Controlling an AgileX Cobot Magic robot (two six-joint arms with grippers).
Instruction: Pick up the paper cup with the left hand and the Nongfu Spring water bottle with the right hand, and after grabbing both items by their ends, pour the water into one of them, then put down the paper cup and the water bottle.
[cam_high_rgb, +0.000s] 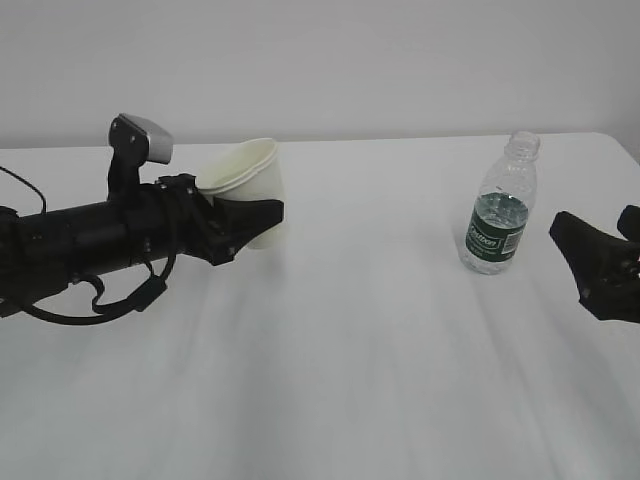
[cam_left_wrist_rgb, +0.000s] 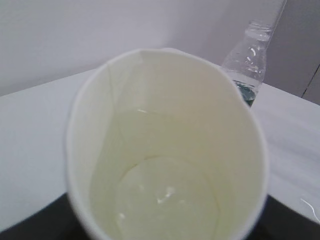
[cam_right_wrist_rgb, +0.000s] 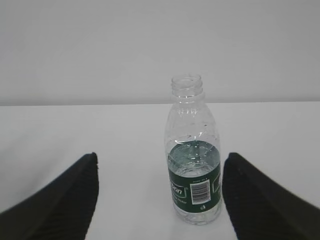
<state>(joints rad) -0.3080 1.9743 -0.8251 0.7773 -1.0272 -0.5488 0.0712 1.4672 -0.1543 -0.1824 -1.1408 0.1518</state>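
The white paper cup is clamped in my left gripper at the left of the table and leans back toward the arm. In the left wrist view its cream inside fills the frame, with a few wet glints on the bottom. The dark fingers show only at the lower corners. The Nongfu Spring water bottle stands upright and capless at the right, with water up to the top of its green label. My right gripper hangs open just right of it, not touching. The bottle lies ahead, nearer the right finger.
The white table runs wide between the two arms, with a plain pale wall behind it. The table's right edge lies close behind the bottle. Loose black cables hang under the left arm.
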